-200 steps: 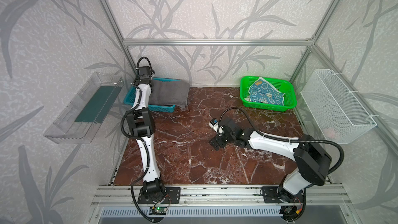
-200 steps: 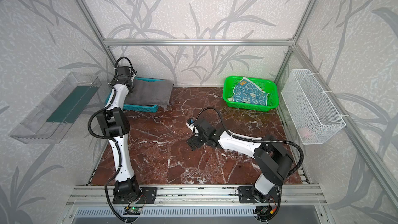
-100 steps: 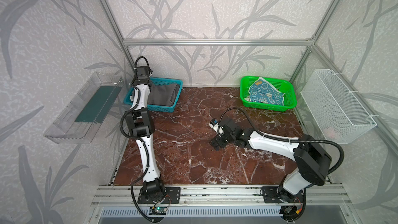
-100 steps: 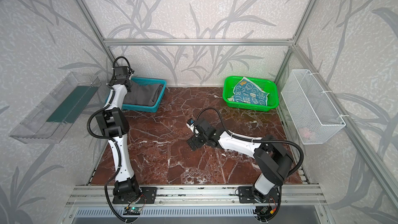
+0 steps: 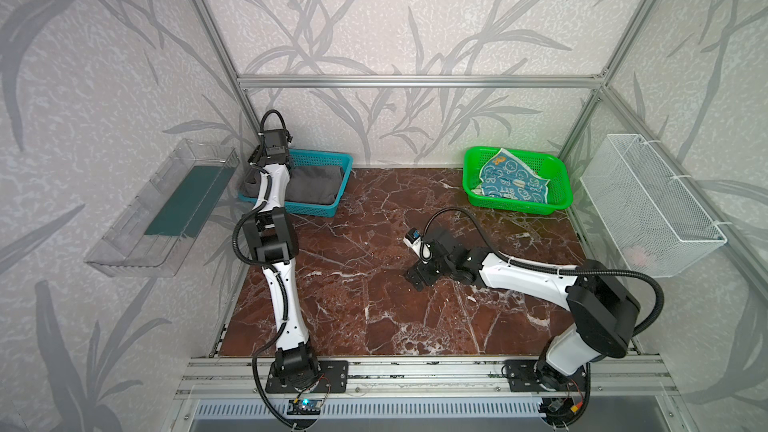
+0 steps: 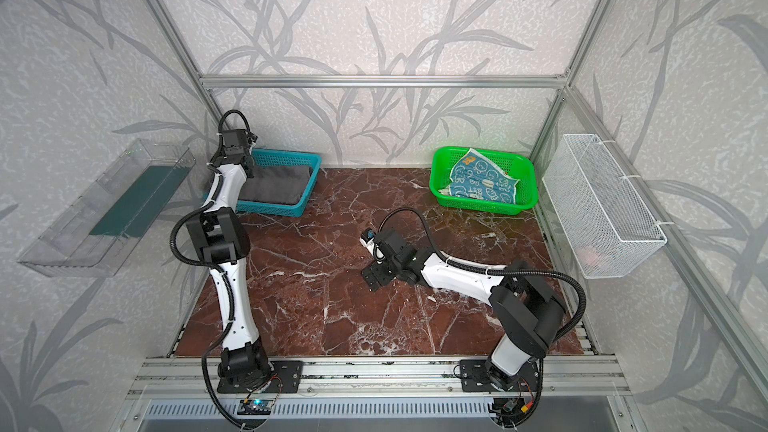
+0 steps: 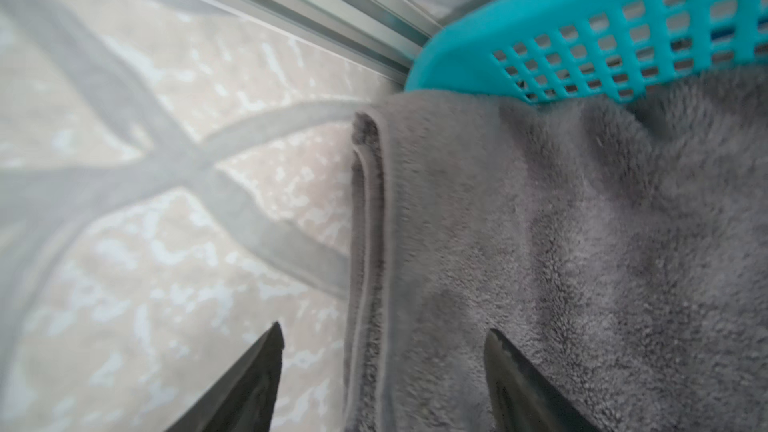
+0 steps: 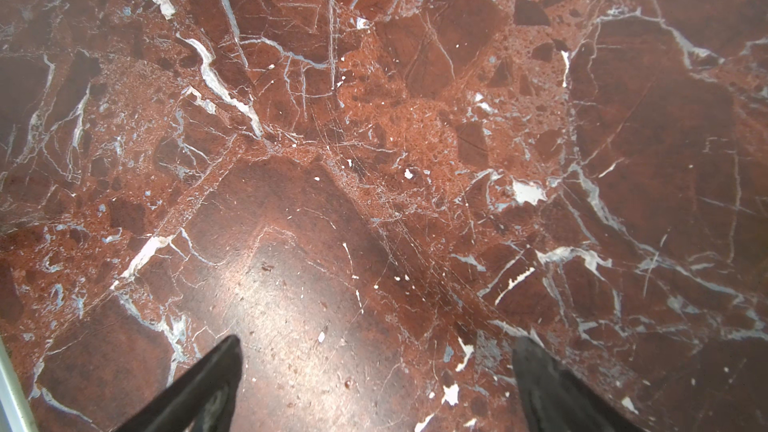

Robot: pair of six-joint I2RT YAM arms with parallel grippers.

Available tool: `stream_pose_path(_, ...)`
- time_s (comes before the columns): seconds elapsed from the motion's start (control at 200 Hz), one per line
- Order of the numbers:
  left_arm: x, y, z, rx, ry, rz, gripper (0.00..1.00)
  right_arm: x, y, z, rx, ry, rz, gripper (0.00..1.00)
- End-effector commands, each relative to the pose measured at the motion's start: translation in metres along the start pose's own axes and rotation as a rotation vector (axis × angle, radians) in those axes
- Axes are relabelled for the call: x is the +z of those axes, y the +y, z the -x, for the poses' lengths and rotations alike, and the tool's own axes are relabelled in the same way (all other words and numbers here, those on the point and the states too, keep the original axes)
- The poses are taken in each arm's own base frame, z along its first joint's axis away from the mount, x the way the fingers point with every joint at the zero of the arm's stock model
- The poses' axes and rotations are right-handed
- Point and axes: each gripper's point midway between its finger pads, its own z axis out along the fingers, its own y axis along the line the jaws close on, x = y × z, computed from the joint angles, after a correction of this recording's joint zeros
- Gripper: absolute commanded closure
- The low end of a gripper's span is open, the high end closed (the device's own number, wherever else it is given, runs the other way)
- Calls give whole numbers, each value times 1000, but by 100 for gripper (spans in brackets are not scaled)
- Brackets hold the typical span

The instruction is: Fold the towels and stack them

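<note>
The dark grey towel (image 5: 313,188) (image 6: 276,188) lies folded inside the teal basket (image 5: 343,172) at the back left. My left gripper (image 7: 382,330) hangs open over that basket's left end; the towel's (image 7: 582,263) folded edge runs between its parted fingers. In both top views the left wrist (image 5: 273,150) hides most of those fingers. A teal-blue and cream printed towel (image 5: 513,182) (image 6: 482,184) lies crumpled in the green basket (image 5: 559,197) at the back right. My right gripper (image 5: 419,278) (image 8: 378,340) is open just above bare marble mid-table, holding nothing.
A clear plastic shelf (image 5: 166,209) with a dark green mat juts from the left wall. A white wire basket (image 5: 648,201) hangs on the right wall with something pale pink inside. The red marble tabletop (image 5: 365,297) lies between the arms.
The grey towel, draped over the teal basket's rim a second ago, was pulled fully inside by my left gripper, which has since opened and let go. The right arm stayed still.
</note>
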Motion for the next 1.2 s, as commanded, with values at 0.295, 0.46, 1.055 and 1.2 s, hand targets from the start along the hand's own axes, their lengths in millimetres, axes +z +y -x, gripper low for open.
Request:
stream_pose_path(0.295, -101, -29, 62, -203, -188, -286, 15, -9, -2, 1, 17, -47, -6, 0)
stream_pose_path(0.46, -134, -62, 58, -267, -165, -415, 29, -16, -3, -2, 17, -65, -12, 0)
stream_pose_path(1.055, -153, -174, 8, -346, 81, -651, 86, -34, -15, -7, 42, -116, -47, 0)
stream_pose_path(1.2, -158, -202, 15, -387, 89, -791, 90, -37, -26, -7, 88, -112, -62, 1)
